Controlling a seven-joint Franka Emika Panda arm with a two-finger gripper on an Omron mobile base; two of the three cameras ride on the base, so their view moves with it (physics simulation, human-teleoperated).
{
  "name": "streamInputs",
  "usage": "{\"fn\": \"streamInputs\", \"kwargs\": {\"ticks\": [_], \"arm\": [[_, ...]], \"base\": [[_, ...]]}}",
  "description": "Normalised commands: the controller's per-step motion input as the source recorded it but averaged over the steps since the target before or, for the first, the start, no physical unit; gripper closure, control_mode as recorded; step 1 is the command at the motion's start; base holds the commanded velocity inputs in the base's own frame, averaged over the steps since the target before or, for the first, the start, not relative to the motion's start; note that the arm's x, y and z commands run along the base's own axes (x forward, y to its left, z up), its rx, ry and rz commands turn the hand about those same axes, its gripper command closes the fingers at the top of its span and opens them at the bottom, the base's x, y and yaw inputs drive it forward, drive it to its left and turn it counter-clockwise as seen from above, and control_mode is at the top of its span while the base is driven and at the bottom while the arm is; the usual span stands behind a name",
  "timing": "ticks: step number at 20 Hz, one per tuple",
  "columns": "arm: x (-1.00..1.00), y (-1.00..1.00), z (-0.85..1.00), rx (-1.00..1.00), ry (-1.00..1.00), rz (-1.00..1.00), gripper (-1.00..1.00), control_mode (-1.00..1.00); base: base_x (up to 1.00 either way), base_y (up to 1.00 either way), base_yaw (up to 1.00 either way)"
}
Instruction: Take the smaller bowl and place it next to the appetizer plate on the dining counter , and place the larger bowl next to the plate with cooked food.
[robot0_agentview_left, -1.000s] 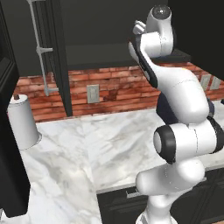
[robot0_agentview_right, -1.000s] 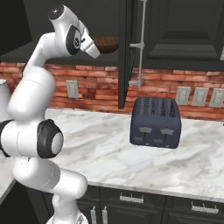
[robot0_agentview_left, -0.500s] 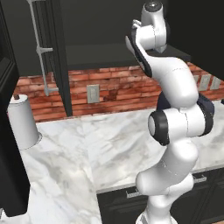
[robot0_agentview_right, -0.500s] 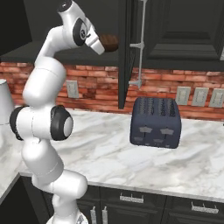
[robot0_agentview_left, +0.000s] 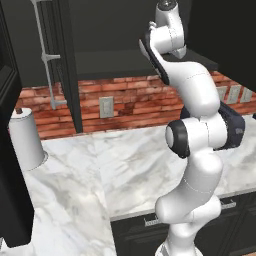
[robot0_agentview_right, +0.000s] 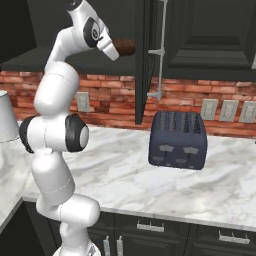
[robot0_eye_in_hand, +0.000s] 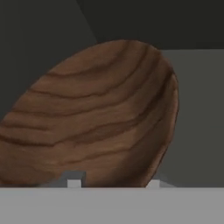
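The arm reaches high into the open dark cabinet at the upper middle of the right base view, where the smaller bowl (robot0_agentview_right: 126, 47) sits just past the gripper (robot0_agentview_right: 114, 51). In the hand view the brown grained bowl (robot0_eye_in_hand: 94, 118) looms close, its rim between the fingertips (robot0_eye_in_hand: 74, 183); whether the jaws actually pinch it, I cannot tell. Below, a dark toaster (robot0_agentview_right: 178, 139) stands on the marble surface (robot0_agentview_right: 125, 175).

The smaller bowl (robot0_eye_in_hand: 96, 113) is matt grained wood; the counter (robot0_agentview_right: 150, 185) is glossy veined marble.
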Motion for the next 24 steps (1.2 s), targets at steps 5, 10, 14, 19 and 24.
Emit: {"fn": "streamInputs", "kwargs": {"ticks": [5,10,14,19,24], "arm": [[-0.23,0.00,-0.01,0.00,0.00,-0.03,1.00,-1.00],[-0.97,0.23,-0.46,0.00,0.01,0.00,1.00,-1.00],[-1.00,0.44,-0.53,0.00,0.01,0.00,1.00,-1.00],[-1.00,0.08,-0.03,0.03,-0.08,0.01,1.00,-1.00],[-1.00,0.00,0.10,0.06,-0.02,0.13,1.00,-1.00]], "base": [[0.00,0.00,0.00],[0.00,0.00,0.00],[0.00,0.00,0.00],[0.00,0.00,0.00],[0.00,0.00,0.00]]}}
